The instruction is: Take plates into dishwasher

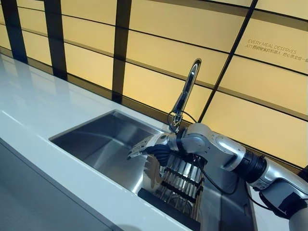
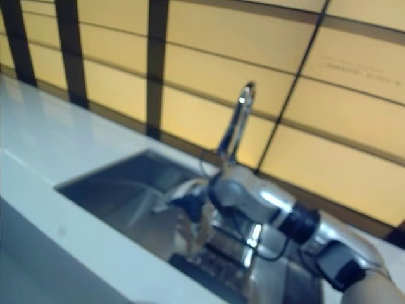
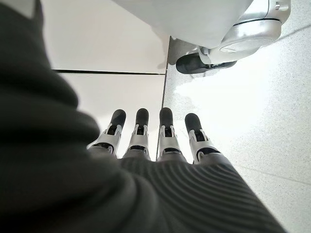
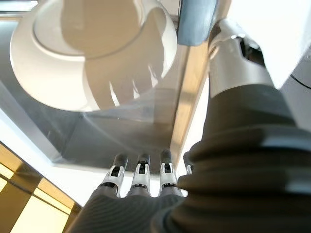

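Your right hand (image 1: 147,144) hangs over the sink (image 1: 96,139) beside the faucet (image 1: 185,94), fingers straight, holding nothing, positioned to reach the white plate (image 4: 92,53) standing in the dish rack below. Your left hand (image 3: 160,141) is idle over the floor, fingers extended.

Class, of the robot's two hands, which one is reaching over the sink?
The right hand, stretched over the steel sink beside the faucet. The left hand hangs above the floor instead.
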